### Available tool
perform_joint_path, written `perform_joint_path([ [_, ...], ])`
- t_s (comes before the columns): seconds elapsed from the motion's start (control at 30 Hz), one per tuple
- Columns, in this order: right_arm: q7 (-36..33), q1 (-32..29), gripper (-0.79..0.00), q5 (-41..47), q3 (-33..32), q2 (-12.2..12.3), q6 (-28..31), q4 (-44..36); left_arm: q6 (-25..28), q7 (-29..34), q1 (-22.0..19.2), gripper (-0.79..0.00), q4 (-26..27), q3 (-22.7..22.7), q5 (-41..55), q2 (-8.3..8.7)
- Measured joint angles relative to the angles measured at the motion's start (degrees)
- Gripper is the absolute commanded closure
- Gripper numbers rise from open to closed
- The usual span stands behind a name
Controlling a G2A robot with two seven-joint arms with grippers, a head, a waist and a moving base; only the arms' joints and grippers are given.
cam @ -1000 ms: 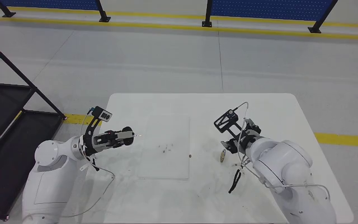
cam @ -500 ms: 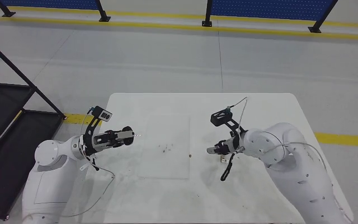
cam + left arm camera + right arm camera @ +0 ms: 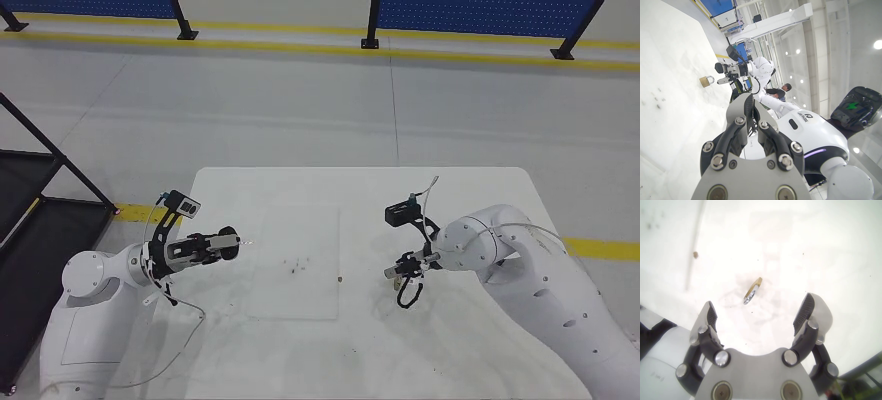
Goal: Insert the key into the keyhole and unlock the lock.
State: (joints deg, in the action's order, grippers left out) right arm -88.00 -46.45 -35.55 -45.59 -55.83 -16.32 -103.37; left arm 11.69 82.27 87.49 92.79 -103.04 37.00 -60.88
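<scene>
Currently | lock [image 3: 752,291]: brass padlock standing on white table [image 3: 480,200] | right gripper [image 3: 759,303]: just beside lock, fingers wide apart, holding nothing | left gripper [image 3: 749,102]: fingers pressed together on thin key [image 3: 245,242], well apart from lock

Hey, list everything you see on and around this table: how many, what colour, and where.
padlock: one, brass body with silver shackle, on the table just ahead of the right claw.
key: one, thin silvery tip, seemingly the key, sticking out of the left claw.
mat: one, white, rectangular, mid-table, with dark specks on it.
table: one, white.
rack: one, black, on the floor beside the table, on the left arm's side.
barriers: two, blue with black feet, at the far side of the floor.
left claw: one, grey with black pads, shut, above the table beside the mat.
right claw: one, grey with black pads, open, facing the padlock.
</scene>
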Motion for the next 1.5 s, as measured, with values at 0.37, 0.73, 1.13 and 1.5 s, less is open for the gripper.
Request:
perform_joint_path([
  [0.37,0.73,-0.47,-0.785,0.37,-0.19,-0.07,-0.01,0.2,0.0,0.0,0.0,0.0,0.0,0.0,0.0,0.0],
  [0.73,3.64,0.39,-0.785,6.95,0.91,0.27,-3.62,5.41,0.0,0.0,0.0,0.0,0.0,0.0,0.0,0.0],
  [1.13,7.21,5.27,-0.785,10.59,10.02,1.97,-7.18,6.57,0.0,0.0,0.0,0.0,0.0,0.0,0.0,0.0],
  [1.5,11.11,10.07,-0.628,16.96,18.22,4.22,-11.07,5.29,0.0,0.0,0.0,0.0,0.0,0.0,0.0,0.0],
])
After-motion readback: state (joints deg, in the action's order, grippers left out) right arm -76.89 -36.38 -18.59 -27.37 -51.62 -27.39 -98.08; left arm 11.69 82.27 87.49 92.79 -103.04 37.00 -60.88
